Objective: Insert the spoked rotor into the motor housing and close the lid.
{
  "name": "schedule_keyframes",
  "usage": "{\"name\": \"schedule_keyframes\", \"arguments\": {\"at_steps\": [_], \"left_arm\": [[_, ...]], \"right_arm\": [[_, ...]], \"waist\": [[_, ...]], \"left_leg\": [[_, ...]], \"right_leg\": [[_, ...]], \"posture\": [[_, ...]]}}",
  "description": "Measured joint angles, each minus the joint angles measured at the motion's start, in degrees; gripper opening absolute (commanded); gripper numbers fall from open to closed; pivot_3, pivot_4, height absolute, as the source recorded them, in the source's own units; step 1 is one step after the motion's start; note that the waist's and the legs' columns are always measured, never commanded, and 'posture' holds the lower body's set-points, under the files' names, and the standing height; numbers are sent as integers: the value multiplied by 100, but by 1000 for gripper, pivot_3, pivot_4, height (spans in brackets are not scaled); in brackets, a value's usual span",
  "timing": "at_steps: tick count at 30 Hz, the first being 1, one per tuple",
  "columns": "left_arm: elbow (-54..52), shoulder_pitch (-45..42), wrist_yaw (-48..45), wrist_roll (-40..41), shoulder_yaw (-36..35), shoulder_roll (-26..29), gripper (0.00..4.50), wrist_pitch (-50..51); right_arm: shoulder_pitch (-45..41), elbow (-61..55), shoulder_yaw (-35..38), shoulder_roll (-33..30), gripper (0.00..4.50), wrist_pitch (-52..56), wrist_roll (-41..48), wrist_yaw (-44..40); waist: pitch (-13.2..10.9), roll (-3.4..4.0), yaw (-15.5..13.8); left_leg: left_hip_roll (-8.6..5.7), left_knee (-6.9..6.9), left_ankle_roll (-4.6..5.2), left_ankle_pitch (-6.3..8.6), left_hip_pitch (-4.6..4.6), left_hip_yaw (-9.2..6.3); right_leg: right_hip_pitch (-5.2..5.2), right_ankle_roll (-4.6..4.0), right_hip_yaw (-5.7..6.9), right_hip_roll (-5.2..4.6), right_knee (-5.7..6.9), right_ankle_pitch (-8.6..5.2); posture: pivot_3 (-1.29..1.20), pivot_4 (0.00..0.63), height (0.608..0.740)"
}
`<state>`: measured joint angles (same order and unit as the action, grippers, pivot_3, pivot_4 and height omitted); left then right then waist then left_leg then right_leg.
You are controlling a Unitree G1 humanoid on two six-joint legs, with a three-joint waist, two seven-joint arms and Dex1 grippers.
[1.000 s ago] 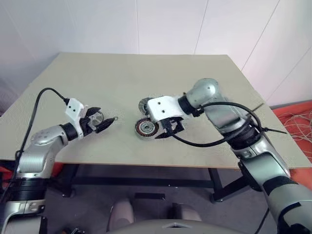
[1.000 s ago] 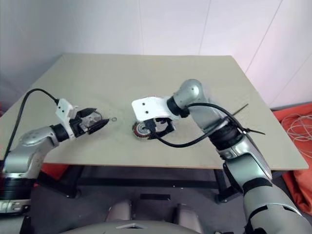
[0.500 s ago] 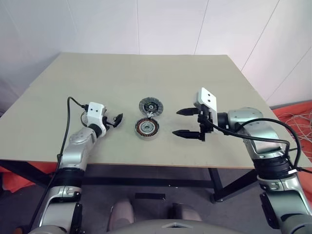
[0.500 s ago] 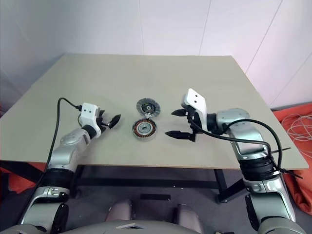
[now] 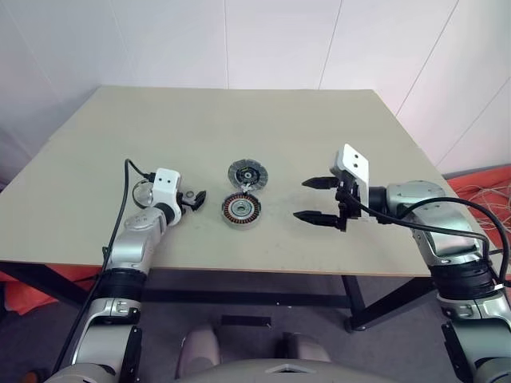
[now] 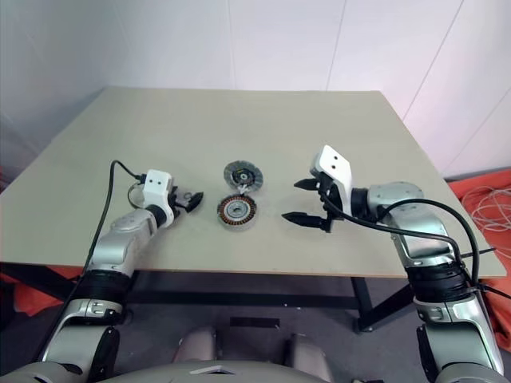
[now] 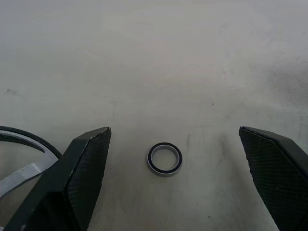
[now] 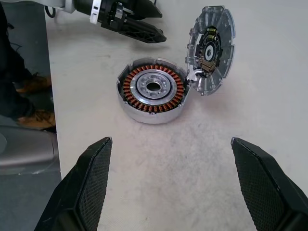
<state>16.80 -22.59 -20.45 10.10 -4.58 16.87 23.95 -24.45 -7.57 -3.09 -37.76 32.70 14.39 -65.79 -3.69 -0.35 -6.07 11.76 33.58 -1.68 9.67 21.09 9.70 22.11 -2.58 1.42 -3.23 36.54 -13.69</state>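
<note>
**Rotor not yet seated; both grippers are standing empty.**
Head view: the left gripper (image 5: 194, 199) and right gripper (image 5: 318, 199) are flanking the motor housing (image 5: 240, 209) at frame centre, jaws wide; the lid (image 5: 247, 173) is lying just above it. Left wrist view: a washer ring (image 7: 164, 159) is sitting between the jaws, with the spoked rotor (image 7: 21, 174) beside one finger; closing on the ring comes next. Right wrist view: the housing is holding windings and hub only.
</note>
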Motion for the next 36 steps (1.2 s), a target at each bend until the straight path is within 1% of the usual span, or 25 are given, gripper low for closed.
{"name": "schedule_keyframes", "arguments": {"at_steps": [15,18,26,28,36], "left_arm": [[-244,77,2,-62,61,29,4500,338],[-248,77,69,-62,55,20,3916,373],[-184,78,224,-110,25,18,1316,414],[-147,65,255,-126,21,18,776,385],[114,-85,278,-130,-2,18,777,273]], "right_arm": [[-54,114,-1,-81,4479,-99,118,93],[-98,145,-1,-90,4500,-102,133,96],[-112,188,-1,-106,4500,-127,138,108],[-112,188,-1,-108,4500,-130,139,109],[-112,238,-1,-112,4500,-154,140,122]], "waist": [[0,2,4],[0,3,7],[0,3,1],[0,3,1],[0,3,1]], "left_leg": [[0,0,0,0,0,0],[0,-1,0,0,0,0],[0,-2,2,1,5,-1],[-1,-3,3,2,6,-1],[-1,-4,3,2,5,-1]], "right_leg": [[0,13,0,0,-1,-7],[1,13,0,0,-1,-8],[1,13,1,0,-10,-7],[1,11,2,0,-11,-6],[1,15,2,0,-12,-9]], "posture": [[0,0,740],[0,0,740],[0,0,740],[0,0,740],[0,0,740]]}}
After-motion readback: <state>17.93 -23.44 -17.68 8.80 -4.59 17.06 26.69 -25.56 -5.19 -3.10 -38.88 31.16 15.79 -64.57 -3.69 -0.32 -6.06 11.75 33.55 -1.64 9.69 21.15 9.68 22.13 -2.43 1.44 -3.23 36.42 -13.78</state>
